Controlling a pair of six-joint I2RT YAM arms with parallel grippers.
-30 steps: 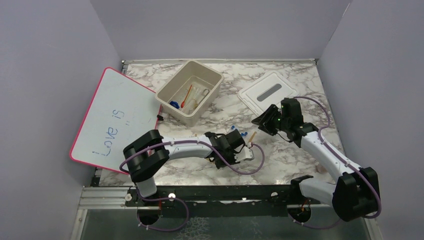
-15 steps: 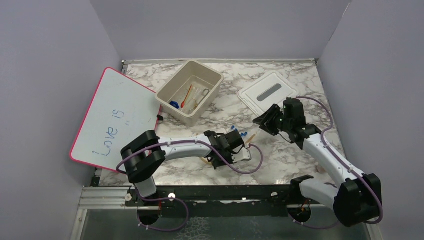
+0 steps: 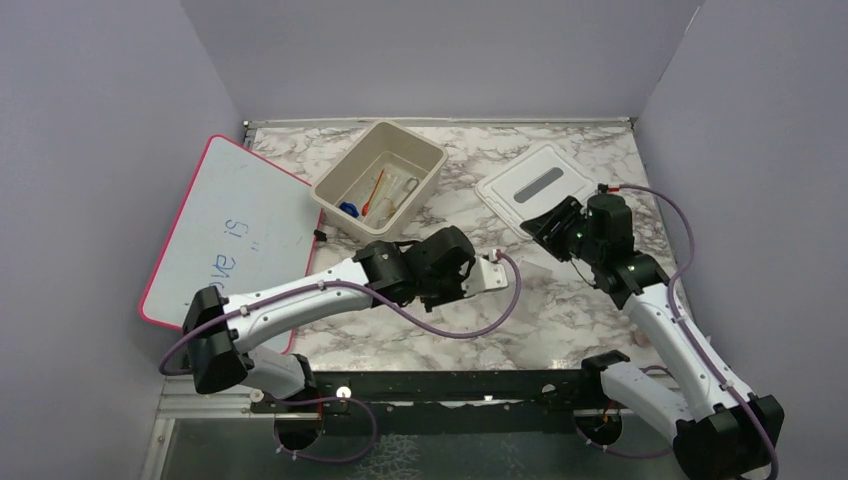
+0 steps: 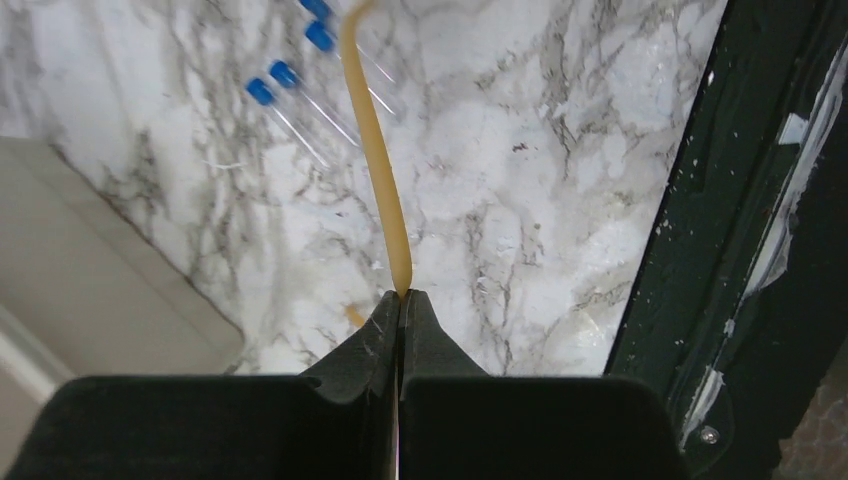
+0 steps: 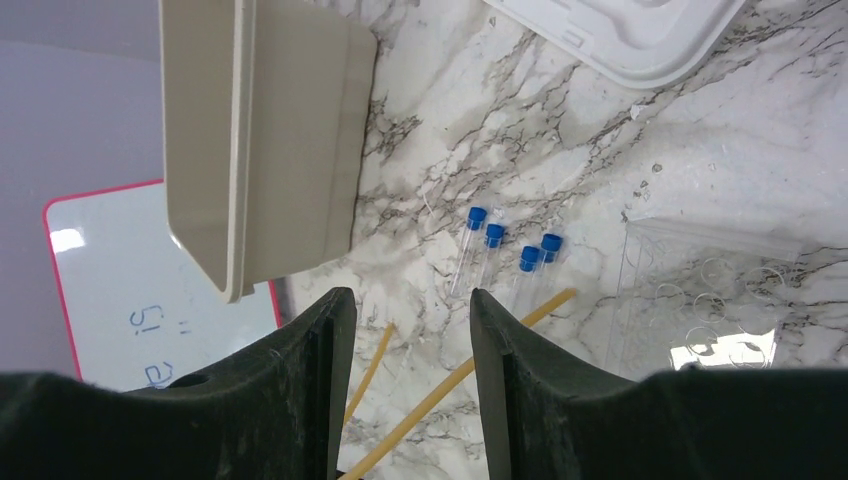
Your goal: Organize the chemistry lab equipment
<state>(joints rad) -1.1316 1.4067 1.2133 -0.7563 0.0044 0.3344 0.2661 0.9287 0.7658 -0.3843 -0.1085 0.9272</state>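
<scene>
— What is the left claw [image 4: 400, 300] doing?

— It is pinching the amber rubber tube [image 4: 378, 160] by one end, with its jaws clenched tight on it. In the wrist view the tube is running away toward 12 o'clock and curving above the marble surface [image 4: 520, 200].

— And the capped tubes?

— Four clear tubes [image 5: 466, 250] with blue caps are lying side by side on the surface, at 12 o'clock from the right claw [image 5: 412, 300]. That claw is hanging above them with its jaws partly open, gripping nothing. The rubber tube is passing just at 6 o'clock of them.

— Where is the tub sitting?

— The beige tub [image 3: 420, 185] is sitting at 11 o'clock on the surface. It is holding a red-tipped dropper [image 3: 372, 190] and something blue [image 3: 348, 209] that is too small to make out. The white lid [image 3: 505, 190] is lying at 1 o'clock, apart from the tub. The whiteboard [image 3: 230, 230] is lying at 9 o'clock.
</scene>
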